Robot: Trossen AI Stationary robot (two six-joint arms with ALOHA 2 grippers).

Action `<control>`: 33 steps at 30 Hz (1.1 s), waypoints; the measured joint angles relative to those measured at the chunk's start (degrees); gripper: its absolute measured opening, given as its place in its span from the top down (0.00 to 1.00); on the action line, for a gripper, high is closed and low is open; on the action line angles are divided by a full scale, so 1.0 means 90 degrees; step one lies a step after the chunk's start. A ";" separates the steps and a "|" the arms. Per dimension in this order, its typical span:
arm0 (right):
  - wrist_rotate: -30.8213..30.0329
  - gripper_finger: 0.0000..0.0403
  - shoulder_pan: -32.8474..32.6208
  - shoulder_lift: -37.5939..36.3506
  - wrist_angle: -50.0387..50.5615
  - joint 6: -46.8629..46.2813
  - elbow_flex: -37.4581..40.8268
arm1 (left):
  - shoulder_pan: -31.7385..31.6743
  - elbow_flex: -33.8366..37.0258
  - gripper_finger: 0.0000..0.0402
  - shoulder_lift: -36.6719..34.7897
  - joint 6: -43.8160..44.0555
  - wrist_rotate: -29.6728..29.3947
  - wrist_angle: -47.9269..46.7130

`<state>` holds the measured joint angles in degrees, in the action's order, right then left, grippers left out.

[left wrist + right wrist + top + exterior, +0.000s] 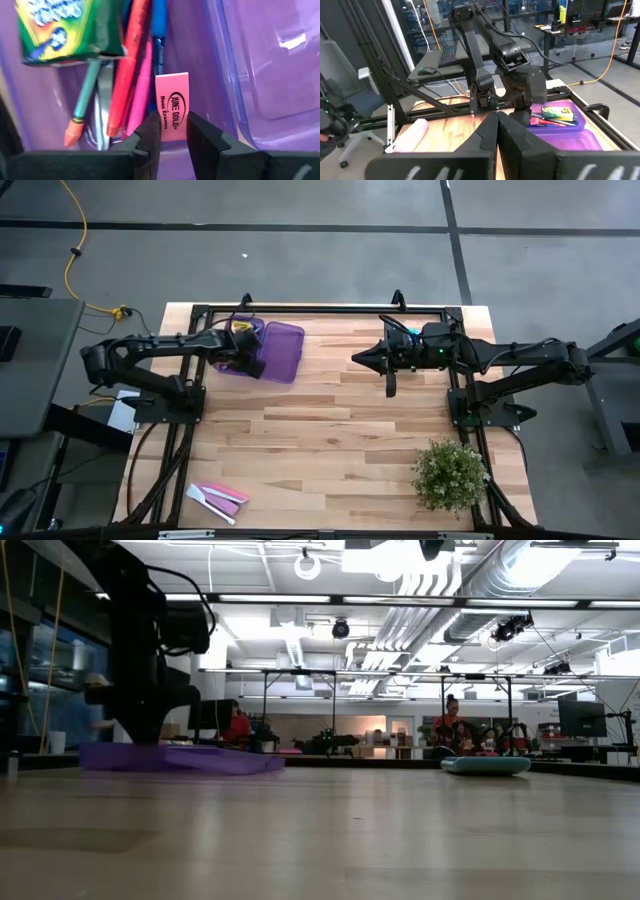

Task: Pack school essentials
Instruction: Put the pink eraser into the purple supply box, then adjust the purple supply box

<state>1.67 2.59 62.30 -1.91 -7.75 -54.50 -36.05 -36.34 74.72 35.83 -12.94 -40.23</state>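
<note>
Pink eraser point(172, 106) clamped upright in left gripper point(173, 131) over purple case point(270, 65).

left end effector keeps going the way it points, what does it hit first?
Likely the floor of the translucent purple plastic bin. The left end effector, shut on the pink rectangular eraser, points down into it beside the red pencil. Depth is unclear.

Right gripper point(497, 116) closed, facing the left arm across the counter point(445, 125)

Beyond its pressed-together fingers, the left gripper point(520, 107) reaches down into a purple case point(570, 131) holding a crayon box point(558, 112) and red pencils point(545, 121); a pale pink item point(410, 135) lies nearby.
</note>
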 joint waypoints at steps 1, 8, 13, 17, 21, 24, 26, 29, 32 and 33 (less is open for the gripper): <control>0.0000 1.00 0.0001 0.0000 0.0000 -0.0027 0.0000 | 0.0000 0.0000 0.82 0.0048 0.0000 0.0046 0.0013; 0.0000 1.00 0.0002 0.0000 0.0000 -0.0035 0.0000 | 0.0000 0.0000 0.82 0.0150 -0.0001 -0.0010 0.0026; 0.0000 1.00 0.0000 0.0000 0.0000 -0.0022 0.0000 | 0.0000 0.0000 0.77 0.0150 -0.0051 -0.0057 0.0132; 0.0000 1.00 0.0001 0.0000 0.0000 -0.0022 0.0000 | 0.0000 0.0000 0.68 0.0150 -0.0226 -0.0015 0.0122; 0.0000 1.00 0.0002 0.0000 0.0000 0.0019 0.0000 | 0.0000 -0.0058 0.60 0.0150 -0.0316 -0.0004 -0.0033; 0.0000 1.00 0.0000 0.0000 -0.0002 0.0027 0.0000 | 0.0000 -0.0314 0.56 0.0130 -0.0638 0.0041 -0.0166; 0.0000 1.00 0.0002 0.0000 -0.0001 0.0027 0.0000 | 0.0000 -0.0583 0.53 0.0048 -0.0837 0.0038 -0.0306; 0.0000 1.00 0.0000 0.0000 -0.0002 0.0010 0.0000 | 0.0000 -0.1058 0.52 -0.0103 -0.1007 0.0073 -0.0320; 0.0001 1.00 0.0002 0.0000 -0.0001 -0.0118 0.0000 | 0.0093 -0.1501 0.53 -0.0156 -0.1333 0.0422 -0.0268; 0.0000 1.00 0.0000 0.0000 -0.0001 -0.0142 0.0000 | 0.0170 -0.1603 0.54 -0.0158 -0.1461 0.0559 -0.0262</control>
<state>1.68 2.59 62.30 -1.92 -9.02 -54.50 -34.52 -50.76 73.30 22.69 -7.91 -42.59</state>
